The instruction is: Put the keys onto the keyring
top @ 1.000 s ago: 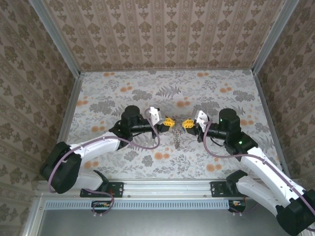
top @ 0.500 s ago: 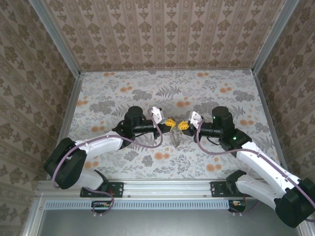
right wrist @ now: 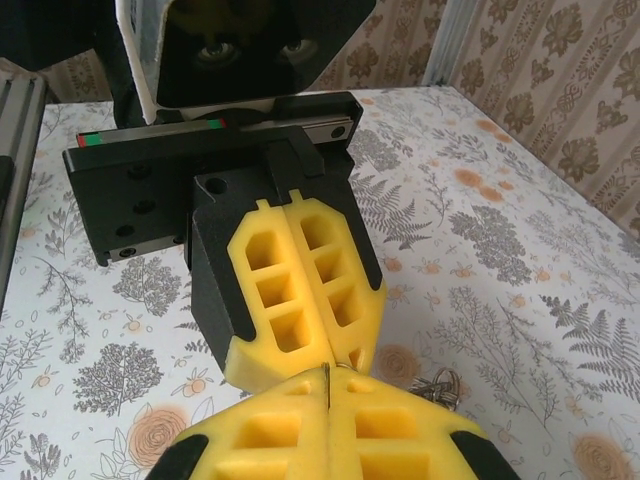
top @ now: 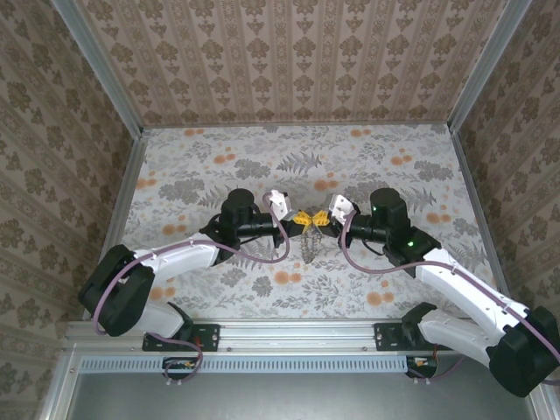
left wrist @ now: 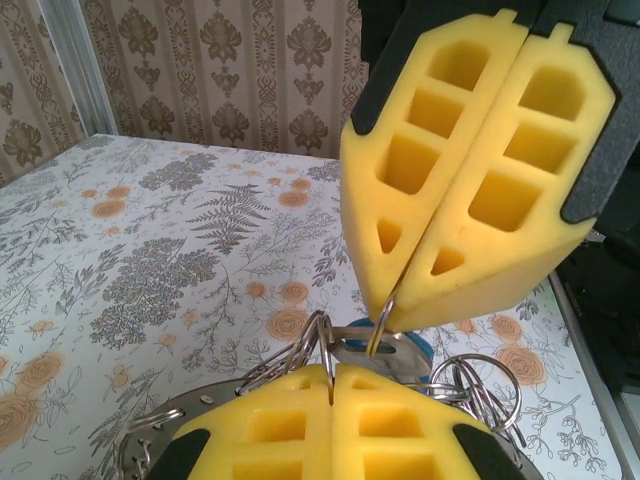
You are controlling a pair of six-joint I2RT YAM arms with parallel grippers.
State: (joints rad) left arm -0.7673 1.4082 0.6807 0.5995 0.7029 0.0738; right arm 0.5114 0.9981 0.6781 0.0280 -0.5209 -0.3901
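Observation:
My left gripper (top: 302,217) and right gripper (top: 319,220) meet tip to tip above the middle of the table, and both are shut. In the left wrist view my left gripper (left wrist: 333,372) pinches a thin silvery ring. A broad grey curve of the keyring (left wrist: 150,440) hangs below it. The right gripper's fingers (left wrist: 470,190) clamp a thin wire ring (left wrist: 381,322) that dips into the slot of a blue-headed key (left wrist: 408,352). The bunch of keys (top: 311,248) dangles under both grippers. My right gripper (right wrist: 328,378) shows a thin metal edge between its pads.
More small silvery rings (left wrist: 480,385) hang to the right of the blue key, seen also as small rings (right wrist: 440,385) over the flowered tabletop (top: 367,157). Patterned walls (top: 289,61) and metal corner posts (top: 96,66) enclose the table.
My right gripper has moved left toward the left gripper until the two sets of fingertips touch. The left gripper has barely shifted, and the bunch still hangs between them.

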